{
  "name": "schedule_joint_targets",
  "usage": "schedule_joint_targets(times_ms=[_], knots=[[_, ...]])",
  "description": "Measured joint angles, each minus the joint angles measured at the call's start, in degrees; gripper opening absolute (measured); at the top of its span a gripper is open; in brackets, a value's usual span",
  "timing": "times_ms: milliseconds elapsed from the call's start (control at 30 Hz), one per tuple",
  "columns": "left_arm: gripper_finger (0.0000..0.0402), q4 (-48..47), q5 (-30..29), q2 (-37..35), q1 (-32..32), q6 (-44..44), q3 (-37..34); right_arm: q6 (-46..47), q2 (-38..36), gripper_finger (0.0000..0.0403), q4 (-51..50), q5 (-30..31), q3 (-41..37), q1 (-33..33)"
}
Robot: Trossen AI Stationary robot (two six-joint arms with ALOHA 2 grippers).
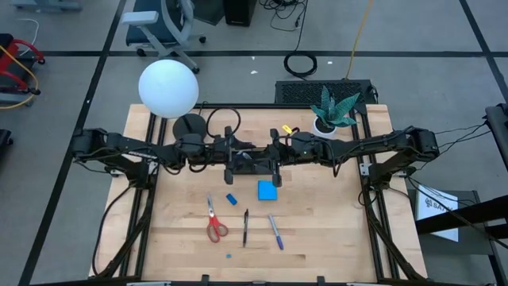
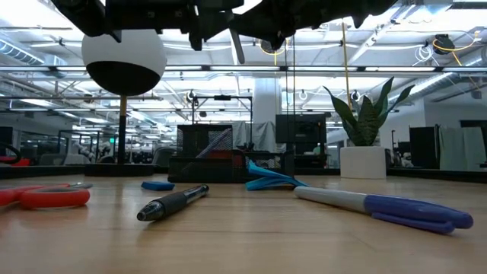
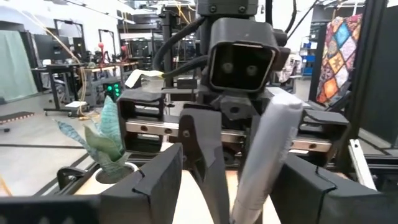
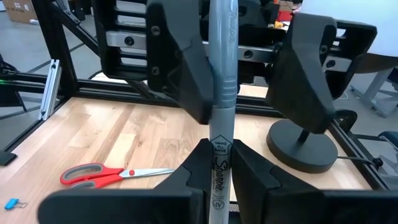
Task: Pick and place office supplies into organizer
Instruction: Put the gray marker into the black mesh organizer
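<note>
Right tool (image 4: pixel 214 171) grips a grey marker (image 4: pixel 222 81) upright, its upper end between the spread, unclenched fingers of the left tool (image 4: pixel 249 68), both above the organizer (image 1: pixel 252 165) at mid-bench (image 1: pixel 333 230). If the right tool lets go before the left closes, the marker may drop past the organizer. On the bench lie one pair of red scissors (image 1: pixel 214 224), two pens, black (image 1: pixel 245 227) and blue (image 1: pixel 275 231), one note pad (image 1: pixel 267 190), one eraser (image 1: pixel 231 199).
</note>
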Motion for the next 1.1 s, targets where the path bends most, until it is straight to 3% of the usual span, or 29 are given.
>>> schedule_joint_targets(times_ms=[300, 1100], knots=[[0.0052, -1.4, 0.3, -0.9, -0.1, 2.0, 0.0, 0.4, 0.0, 0.0042, -0.2, 0.3, 0.0, 0.0], [0.0061, -2.3, -0.2, -1.0, -0.4, 3.8, 0.0, 0.4, 0.0, 0.0057, 0.1, 0.3, 0.0, 0.0]])
